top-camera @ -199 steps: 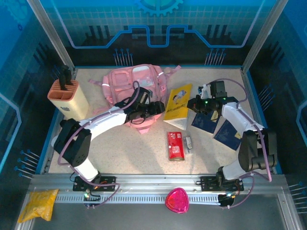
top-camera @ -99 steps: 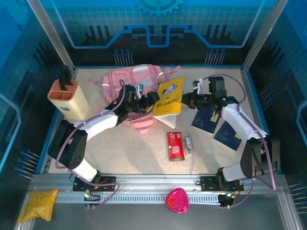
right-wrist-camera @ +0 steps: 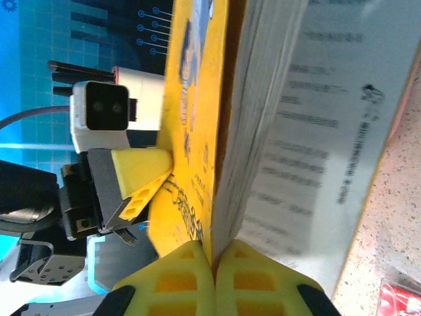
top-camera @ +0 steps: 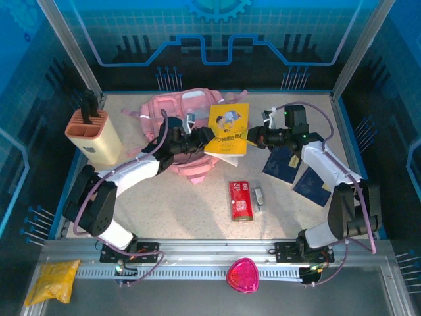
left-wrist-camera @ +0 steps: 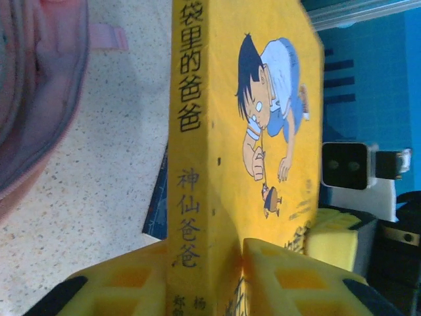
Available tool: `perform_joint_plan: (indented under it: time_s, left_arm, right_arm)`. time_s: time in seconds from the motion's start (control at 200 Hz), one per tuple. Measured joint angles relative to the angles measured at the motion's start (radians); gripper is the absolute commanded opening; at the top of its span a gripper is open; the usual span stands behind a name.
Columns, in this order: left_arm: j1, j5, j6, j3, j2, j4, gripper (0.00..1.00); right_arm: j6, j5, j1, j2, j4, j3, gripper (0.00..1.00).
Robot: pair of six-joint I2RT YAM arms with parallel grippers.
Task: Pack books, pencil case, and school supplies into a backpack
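The yellow book (top-camera: 227, 127) hangs tilted above the table between both grippers, just right of the pink backpack (top-camera: 176, 110). My left gripper (top-camera: 205, 139) is closing on its spine (left-wrist-camera: 192, 197), one yellow finger (left-wrist-camera: 125, 284) on each side. On the opposite edge, my right gripper (top-camera: 252, 138) is shut on the front cover (right-wrist-camera: 191, 131), and the pages (right-wrist-camera: 276, 131) fan open beside it. Two navy books (top-camera: 284, 164) lie flat at the right. The red pencil case (top-camera: 241, 200) and the small grey-white piece (top-camera: 258, 195) lie side by side mid-table.
A beige knife block (top-camera: 95, 135) stands at the left edge, beside the backpack. A pink heart-shaped thing (top-camera: 242, 275) and a yellow bag (top-camera: 52, 280) rest on the front rail. The backpack's edge (left-wrist-camera: 33, 99) lies left of the held book.
The yellow book rose off the table and swung left toward the backpack, held by the right gripper. The left gripper rose and began to close on its spine.
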Motion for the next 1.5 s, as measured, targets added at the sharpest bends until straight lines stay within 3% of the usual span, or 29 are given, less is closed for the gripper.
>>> perform_joint_plan:
  time_s: [0.045, 0.17, 0.325, 0.38, 0.545, 0.66, 0.785, 0.966, 1.066, 1.351, 1.501]
  left_arm:
    - [0.000, 0.000, -0.002, 0.000, -0.008, 0.001, 0.18]
    - [-0.001, 0.001, -0.006, 0.000, -0.032, 0.001, 0.06]
    - [-0.009, 0.000, -0.007, 0.000, -0.050, 0.008, 0.00]
    - [-0.015, 0.000, -0.007, 0.000, -0.058, 0.009, 0.00]
    - [-0.051, -0.016, -0.022, 0.002, -0.077, 0.035, 0.00]
    - [-0.075, -0.024, -0.031, 0.004, -0.082, 0.051, 0.00]
    - [-0.080, -0.044, -0.028, 0.005, -0.083, 0.051, 0.00]
    - [-0.080, -0.095, 0.006, 0.004, -0.105, 0.008, 0.00]
    - [-0.081, -0.117, 0.029, -0.002, -0.128, -0.007, 0.00]
    - [-0.098, -0.188, 0.101, -0.013, -0.161, -0.084, 0.00]
    - [-0.103, -0.200, 0.126, -0.014, -0.162, -0.123, 0.19]
  right_arm:
    - [0.000, 0.000, 0.000, 0.002, 0.000, -0.002, 0.00]
    - [-0.002, -0.002, 0.000, 0.003, 0.006, -0.015, 0.14]
    - [-0.005, -0.005, -0.003, 0.002, 0.016, -0.033, 0.59]
    - [-0.001, -0.013, -0.006, 0.002, 0.036, -0.052, 0.70]
    - [0.079, -0.064, -0.012, 0.002, 0.141, -0.115, 0.87]
    - [0.163, -0.089, -0.010, 0.002, 0.232, -0.133, 0.93]
    - [0.279, -0.119, 0.000, -0.010, 0.399, -0.167, 0.88]
    - [0.407, -0.129, 0.000, -0.050, 0.553, -0.224, 0.63]
    - [0.437, -0.128, 0.001, -0.059, 0.588, -0.232, 0.47]
    - [0.417, -0.108, 0.032, -0.060, 0.569, -0.238, 0.15]
    - [0.315, -0.077, 0.041, -0.066, 0.434, -0.220, 0.11]
